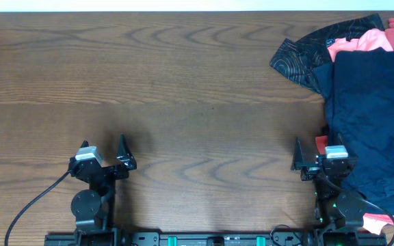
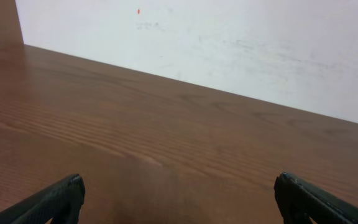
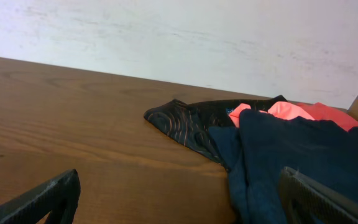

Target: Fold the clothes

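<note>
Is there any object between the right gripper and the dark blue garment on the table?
Nothing visible stands between them. The open right gripper sits at the edge of the dark blue garment.

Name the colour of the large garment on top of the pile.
The large garment is dark navy, clearest in the overhead view.

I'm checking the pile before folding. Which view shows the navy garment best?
Overhead: the navy garment lies spread on the right side of the table, most of it visible. The right wrist view shows it low and foreshortened, cut off at the frame's edge. The left wrist view shows none of it.
</note>
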Controlling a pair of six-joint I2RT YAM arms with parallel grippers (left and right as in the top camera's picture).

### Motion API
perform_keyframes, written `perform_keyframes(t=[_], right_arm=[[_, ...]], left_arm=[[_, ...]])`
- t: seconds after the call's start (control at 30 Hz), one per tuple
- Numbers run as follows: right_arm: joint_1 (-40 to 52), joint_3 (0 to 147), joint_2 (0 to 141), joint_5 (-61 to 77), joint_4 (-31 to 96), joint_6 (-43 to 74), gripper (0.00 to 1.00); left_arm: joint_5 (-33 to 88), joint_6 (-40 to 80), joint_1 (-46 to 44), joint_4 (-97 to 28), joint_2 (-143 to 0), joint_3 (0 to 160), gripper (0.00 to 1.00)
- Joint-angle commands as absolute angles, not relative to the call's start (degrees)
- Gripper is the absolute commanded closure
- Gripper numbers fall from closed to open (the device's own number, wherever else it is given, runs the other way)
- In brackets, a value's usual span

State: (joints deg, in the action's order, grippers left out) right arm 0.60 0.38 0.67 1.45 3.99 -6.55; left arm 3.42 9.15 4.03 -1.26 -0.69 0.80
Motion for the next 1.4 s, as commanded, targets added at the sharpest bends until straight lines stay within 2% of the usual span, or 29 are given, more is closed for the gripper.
perform_keyframes(t=[0.0,1.37], right_arm=[[1.15,0.32,0.45,1.06,4.25,-6.72,0.01],[1.15,0.32,0.45,1.06,4.25,-6.72,0.01]], left_arm=[[3.18,8.62,4.16,-3.84,-0.27,0.27,0.02],[3.18,8.62,4.16,-3.84,-0.27,0.27,0.02]])
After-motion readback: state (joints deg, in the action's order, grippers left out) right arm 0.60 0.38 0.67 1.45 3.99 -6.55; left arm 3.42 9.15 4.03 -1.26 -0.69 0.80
